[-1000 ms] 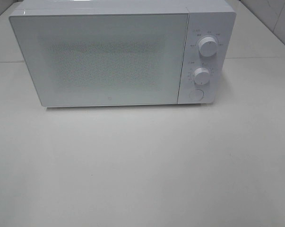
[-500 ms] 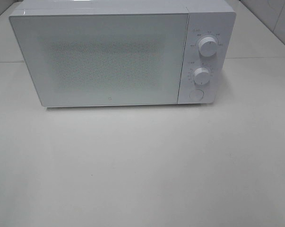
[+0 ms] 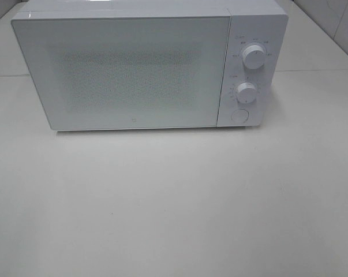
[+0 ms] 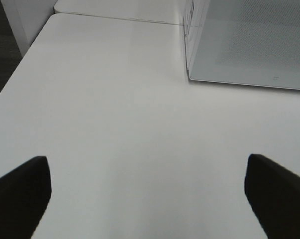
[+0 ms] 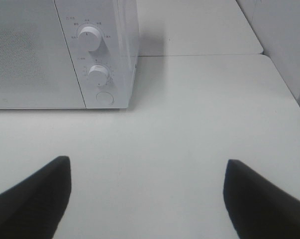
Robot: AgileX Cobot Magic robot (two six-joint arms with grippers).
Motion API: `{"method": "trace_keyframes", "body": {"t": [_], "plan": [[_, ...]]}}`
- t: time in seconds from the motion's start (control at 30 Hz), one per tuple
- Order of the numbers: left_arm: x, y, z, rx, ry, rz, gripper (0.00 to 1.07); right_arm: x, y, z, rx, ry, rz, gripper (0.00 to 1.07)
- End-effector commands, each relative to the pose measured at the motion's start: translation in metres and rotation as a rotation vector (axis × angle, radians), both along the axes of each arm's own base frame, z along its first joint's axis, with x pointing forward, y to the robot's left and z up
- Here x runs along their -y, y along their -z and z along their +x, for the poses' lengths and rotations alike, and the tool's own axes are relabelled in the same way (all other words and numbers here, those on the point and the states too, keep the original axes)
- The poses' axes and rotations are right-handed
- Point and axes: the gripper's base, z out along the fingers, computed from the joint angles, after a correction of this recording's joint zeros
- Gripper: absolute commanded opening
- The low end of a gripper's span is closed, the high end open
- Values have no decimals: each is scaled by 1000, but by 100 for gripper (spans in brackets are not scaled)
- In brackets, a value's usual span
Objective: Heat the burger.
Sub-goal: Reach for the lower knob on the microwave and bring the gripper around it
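- Left pincer (image 4: 150,199) is spread apart: its two dark fingers (image 4: 20,199) sit wide of each other, with the white bench (image 4: 115,124) showing between them, and they are clamped on nothing.
- Right pincer (image 5: 147,199) is spread the same way. Its two dark fingers (image 5: 261,204) are well apart over the bench and grip nothing.
- One white microwave (image 3: 127,69) stands on the bench toward 12 o'clock in the high view.
- Its one door (image 3: 127,72) is closed. The speckled window is too cloudy to see through.
- One control panel (image 3: 251,34) lies at 3 o'clock of the door.
- Two round white knobs are on the panel: the upper knob (image 3: 253,57) sits at 12 o'clock of the lower knob (image 3: 246,92).
- One round button (image 3: 239,115) sits just at 6 o'clock of the lower knob.
- The left pincer faces the microwave's front corner on the door side. The right pincer faces the corner with the knobs. Both are well apart from the microwave.
- No burger shows in any of the three views, so I cannot tell where it is.
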Motion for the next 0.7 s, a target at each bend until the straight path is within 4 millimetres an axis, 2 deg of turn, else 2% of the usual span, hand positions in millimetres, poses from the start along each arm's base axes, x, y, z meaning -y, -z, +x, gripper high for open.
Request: {"method": "trace_keyframes", "body": {"t": [0.03,0.47,0.53,0.63,0.7], "plan": [[1,0,-1,26,-1,-4,98,-1,-6,11,12,-2,-5,75],[1,0,-1,26,-1,-3,98,-4,-12,55,-11,-13,-36,79],[1,0,-1,26,-1,-3,98,-5,-10,73,-13,-21,-49,78],[1,0,-1,26,-1,-3,98,-6,-9,78,-10,-22,-49,78],[1,0,-1,26,-1,-3,98,-7,-4,89,-4,-24,-49,77]]}}
